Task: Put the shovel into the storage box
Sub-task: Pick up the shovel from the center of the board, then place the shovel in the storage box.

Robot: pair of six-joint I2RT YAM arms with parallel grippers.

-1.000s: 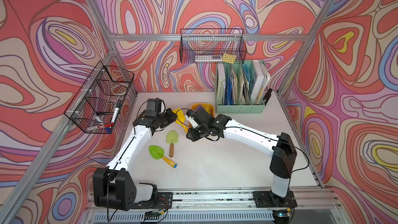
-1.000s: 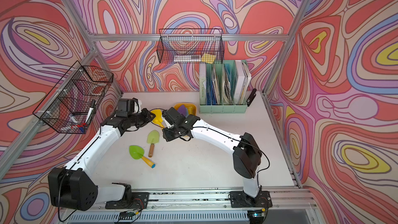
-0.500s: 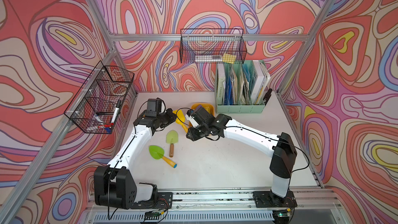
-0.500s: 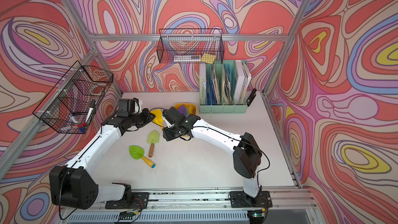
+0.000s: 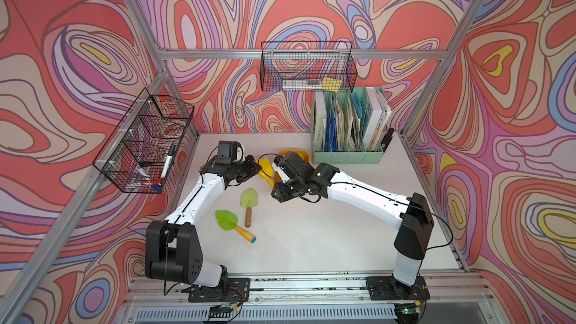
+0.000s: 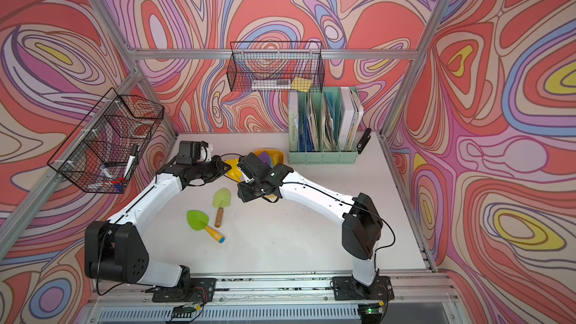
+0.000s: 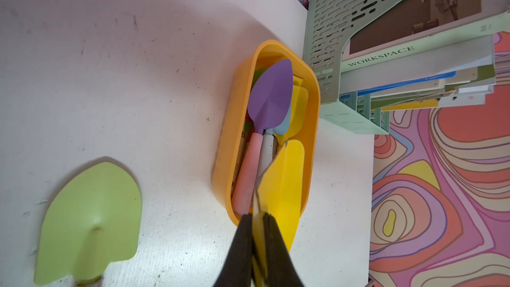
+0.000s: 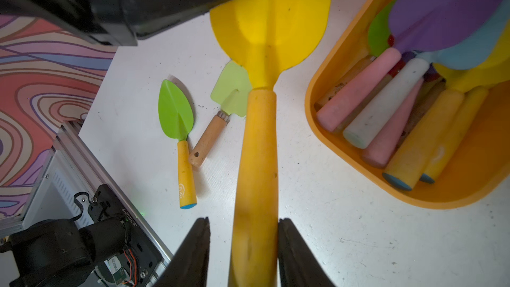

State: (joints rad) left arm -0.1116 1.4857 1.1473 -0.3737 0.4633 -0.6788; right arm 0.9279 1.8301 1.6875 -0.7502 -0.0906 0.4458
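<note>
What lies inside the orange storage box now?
The storage box holds several toy shovels; a purple-bladed shovel with a pink handle lies on top. Those underneath are mostly covered, so I cannot count them.

You had bright, even overhead light, soft shadows on the table (image 5: 327, 238). The pale green shovel (image 7: 91, 222), at 9 o'clock from table centre, was blurred in your left wrist view.

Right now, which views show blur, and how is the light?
Left wrist view: the pale green shovel and the left end effector, close to the lens, look soft, while the storage box is sharp; a broad soft shadow lies on the table. Right wrist view: the yellow shovel handle is soft near the lens. Both top views: even light, no glare.
</note>
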